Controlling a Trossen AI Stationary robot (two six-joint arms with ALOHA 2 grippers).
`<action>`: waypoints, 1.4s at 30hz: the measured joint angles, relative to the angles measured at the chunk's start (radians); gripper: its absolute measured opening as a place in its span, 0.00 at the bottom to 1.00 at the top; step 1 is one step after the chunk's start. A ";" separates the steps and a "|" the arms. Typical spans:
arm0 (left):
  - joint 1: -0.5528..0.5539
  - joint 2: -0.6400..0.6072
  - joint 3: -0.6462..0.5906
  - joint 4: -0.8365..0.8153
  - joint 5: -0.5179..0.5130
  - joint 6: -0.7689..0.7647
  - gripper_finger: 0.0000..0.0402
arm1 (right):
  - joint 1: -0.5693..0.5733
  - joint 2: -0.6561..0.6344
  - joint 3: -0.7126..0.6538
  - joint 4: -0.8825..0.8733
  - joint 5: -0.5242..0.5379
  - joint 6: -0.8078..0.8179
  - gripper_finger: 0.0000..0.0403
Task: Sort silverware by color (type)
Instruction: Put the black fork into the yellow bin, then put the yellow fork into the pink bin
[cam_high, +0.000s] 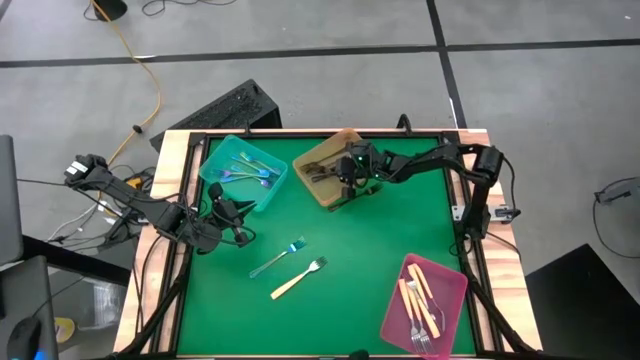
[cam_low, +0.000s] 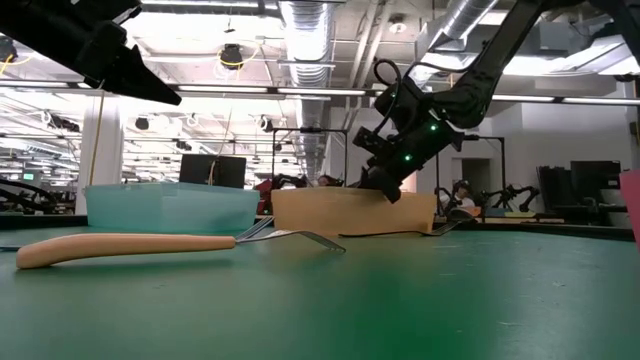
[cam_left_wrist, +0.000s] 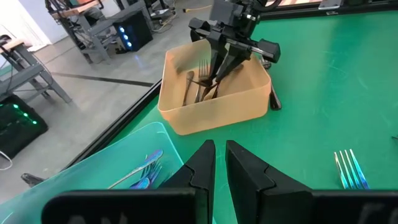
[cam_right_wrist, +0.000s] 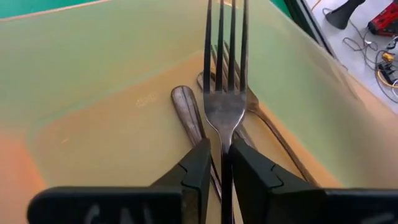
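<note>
Right claw (cam_right_wrist: 220, 163) hangs inside the amber tray (cam_high: 311, 160) near the counter's (cam_high: 400, 225) far edge, fingers narrow with a dark grey fork (cam_right_wrist: 224, 93) standing tines-up between them; whether they actually pinch the handle I cannot tell. At least two more grey pieces lie on the tray floor under it.

Left claw (cam_left_wrist: 219, 167) hovers just beside the teal tray (cam_high: 268, 194) at the far left corner, fingers nearly together, nothing between them. The teal tray holds several iridescent blue pieces (cam_high: 245, 171); exact count unclear.

Pink tray (cam_high: 452, 284) sits at the near right corner with about four cream-handled pieces (cam_high: 417, 300).

The middle of the green mat lies open: only one blue fork (cam_high: 279, 256) and one cream-handled fork (cam_high: 298, 278) there, lying close together and apart from every tray.
</note>
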 joint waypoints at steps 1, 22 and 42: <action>0.000 0.000 0.000 0.000 0.000 0.001 0.06 | 0.000 0.001 0.000 0.006 0.000 0.000 0.22; 0.000 0.000 0.000 0.001 0.002 0.000 0.06 | 0.007 -0.024 0.228 -0.208 -0.005 0.083 0.39; 0.000 0.000 0.000 0.001 0.011 -0.015 0.06 | 0.213 -0.091 0.609 -1.357 0.002 0.117 0.38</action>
